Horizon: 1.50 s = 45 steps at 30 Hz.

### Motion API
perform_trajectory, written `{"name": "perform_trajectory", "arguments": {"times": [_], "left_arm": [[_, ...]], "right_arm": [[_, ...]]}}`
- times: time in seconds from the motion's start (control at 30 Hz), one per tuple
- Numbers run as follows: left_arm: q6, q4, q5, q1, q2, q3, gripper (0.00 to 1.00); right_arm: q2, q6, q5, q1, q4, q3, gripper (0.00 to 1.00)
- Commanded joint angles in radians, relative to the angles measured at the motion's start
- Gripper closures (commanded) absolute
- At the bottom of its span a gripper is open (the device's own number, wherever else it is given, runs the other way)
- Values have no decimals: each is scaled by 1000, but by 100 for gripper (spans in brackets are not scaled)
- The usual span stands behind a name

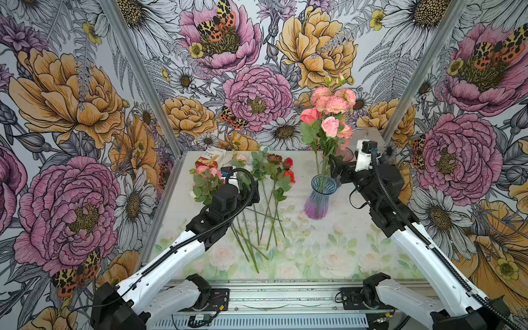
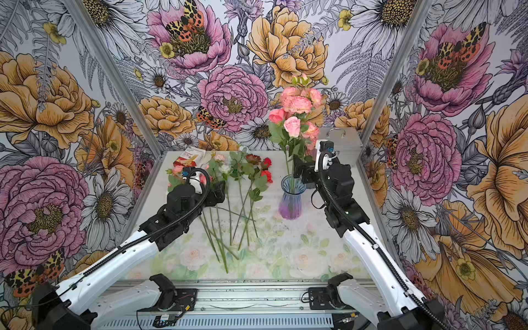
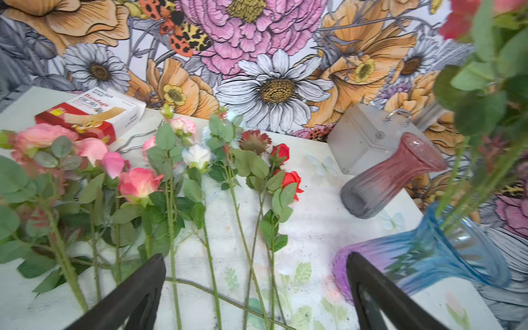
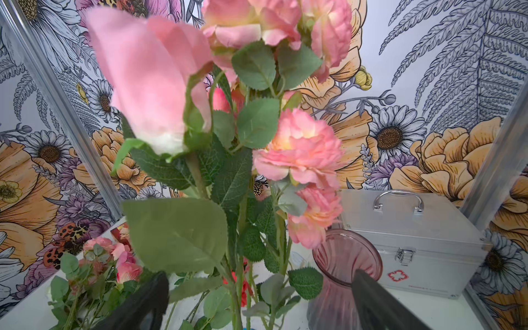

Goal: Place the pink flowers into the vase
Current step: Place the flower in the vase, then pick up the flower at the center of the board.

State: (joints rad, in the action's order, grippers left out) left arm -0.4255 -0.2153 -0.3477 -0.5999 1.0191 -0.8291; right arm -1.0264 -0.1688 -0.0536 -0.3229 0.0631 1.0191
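Along the left edge of the desk [image 1: 314, 257], a little in from the metal frame: loose pink flowers [image 1: 204, 174], lying flat, pink and salmon heads toward the back wall, stems toward the front. Behind them in the back left corner, a bandage box [image 1: 208, 155]. Over their stems, the left pincer [image 3: 255, 260], fingers spread wide, gripping nothing. Just right, also flat: a white rose [image 3: 197, 155], a maroon bloom [image 1: 275, 158] and red roses [image 1: 290, 175], stems crossing toward the front. Past the stem ends, bare printed desk up to the near rail; a bare lane too between red roses and vase [image 1: 317, 200]. Right of centre, that vase upright: ribbed glass, blue at the flared mouth, purple at the foot. In it, standing pink flowers [image 1: 333, 104]: ruffled salmon heads on top under pale buds, smooth pink roses lower, serrated green leaves, thin stems bunched through the mouth. Close beside those stems above the rim, the right pincer [image 4: 260, 274], fingers wide apart, stems between them in the wrist view, none pinched. Behind it, a pink vase [image 4: 343, 263] upright just beside a silver case [image 4: 414, 237], crowding the back right corner against the frame.
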Motion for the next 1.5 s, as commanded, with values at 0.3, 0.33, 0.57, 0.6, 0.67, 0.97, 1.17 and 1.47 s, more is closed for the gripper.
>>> {"name": "perform_trajectory", "arguments": {"times": [0.3, 0.33, 0.57, 0.6, 0.67, 0.97, 1.17, 1.47], "left_arm": [[-289, -351, 284, 340, 72, -44, 1], [-309, -367, 331, 378, 96, -40, 2], [-369, -381, 366, 445, 182, 13, 2], [-376, -382, 360, 447, 190, 14, 2], [-384, -387, 358, 451, 209, 9, 2], [-340, -390, 399, 447, 346, -57, 4], [-281, -390, 406, 384, 467, -143, 12], [-233, -389, 351, 350, 621, -208, 36]], "right_arm": [[71, -40, 24, -7, 146, 27, 1], [78, -49, 43, -13, 168, 31, 1], [110, 40, 35, -202, 225, 17, 1], [111, 49, 57, -216, 224, 14, 1], [98, 57, 106, -250, 223, 13, 1], [-180, 127, 129, -410, 200, 148, 0], [-418, 96, 145, -399, 194, 346, 1], [-456, 38, 137, -356, 194, 393, 1]]}}
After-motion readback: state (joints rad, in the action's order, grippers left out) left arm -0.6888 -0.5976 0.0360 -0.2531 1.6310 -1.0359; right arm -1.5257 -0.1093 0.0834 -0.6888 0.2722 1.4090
